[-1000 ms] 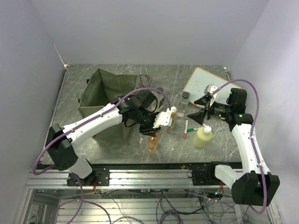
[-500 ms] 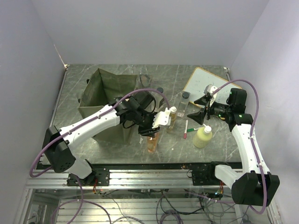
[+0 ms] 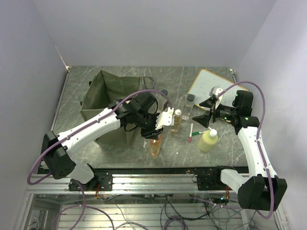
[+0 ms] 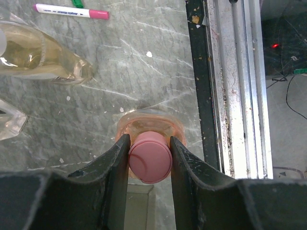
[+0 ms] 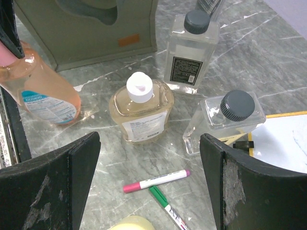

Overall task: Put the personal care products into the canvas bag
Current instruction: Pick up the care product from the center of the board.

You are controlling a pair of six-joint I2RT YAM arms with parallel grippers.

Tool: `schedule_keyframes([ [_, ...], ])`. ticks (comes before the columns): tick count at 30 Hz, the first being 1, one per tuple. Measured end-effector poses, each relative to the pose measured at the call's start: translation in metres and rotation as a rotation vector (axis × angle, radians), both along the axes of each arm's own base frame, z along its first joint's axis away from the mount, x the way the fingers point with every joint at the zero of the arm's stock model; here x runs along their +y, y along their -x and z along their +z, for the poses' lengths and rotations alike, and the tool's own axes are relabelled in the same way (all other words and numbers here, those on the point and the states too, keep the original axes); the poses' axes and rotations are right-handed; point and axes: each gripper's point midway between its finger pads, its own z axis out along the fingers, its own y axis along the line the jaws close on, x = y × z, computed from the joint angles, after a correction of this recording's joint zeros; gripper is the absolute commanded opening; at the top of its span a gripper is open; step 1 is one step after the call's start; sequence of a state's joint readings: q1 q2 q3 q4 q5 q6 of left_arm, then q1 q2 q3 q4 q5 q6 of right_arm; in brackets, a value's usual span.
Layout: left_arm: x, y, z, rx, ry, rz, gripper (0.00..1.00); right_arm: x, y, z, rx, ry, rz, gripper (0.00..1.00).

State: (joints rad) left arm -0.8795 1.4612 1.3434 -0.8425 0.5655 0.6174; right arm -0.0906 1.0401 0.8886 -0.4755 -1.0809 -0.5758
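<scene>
My left gripper [image 4: 149,160] is shut on the pink cap of the orange bottle [image 3: 155,146], which stands by the front right corner of the olive canvas bag [image 3: 112,93]. I cannot tell whether its base touches the table. The right gripper [image 5: 149,139] hangs open over the table with nothing between its fingers. Ahead of it stand an amber bottle with a white cap [image 5: 140,108], a tall clear bottle with a dark cap [image 5: 191,50] and a low clear bottle with a dark cap [image 5: 225,117]. A pale yellow bottle [image 3: 208,140] stands below the right gripper [image 3: 201,111].
A pink marker [image 5: 156,180] and a green marker [image 5: 168,208] lie on the table under the right gripper. A whiteboard [image 3: 211,84] lies at the back right. The table's front edge and metal rail [image 4: 230,96] run close beside the orange bottle.
The left arm has shifted slightly to the left, still holding the orange bottle by its cap. The right arm has stayed where it was.
</scene>
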Motion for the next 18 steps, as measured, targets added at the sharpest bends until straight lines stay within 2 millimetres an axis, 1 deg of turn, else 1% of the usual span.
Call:
schedule_keyframes([
  [10,0.004,-0.005,0.016,0.005,0.026,0.067,0.07,-0.001,-0.001,-0.008,0.027,0.001,-0.011,0.85],
  [18,0.001,-0.017,0.038,-0.023,0.059,0.133,0.07,-0.002,-0.004,-0.012,0.041,0.004,-0.022,0.85],
])
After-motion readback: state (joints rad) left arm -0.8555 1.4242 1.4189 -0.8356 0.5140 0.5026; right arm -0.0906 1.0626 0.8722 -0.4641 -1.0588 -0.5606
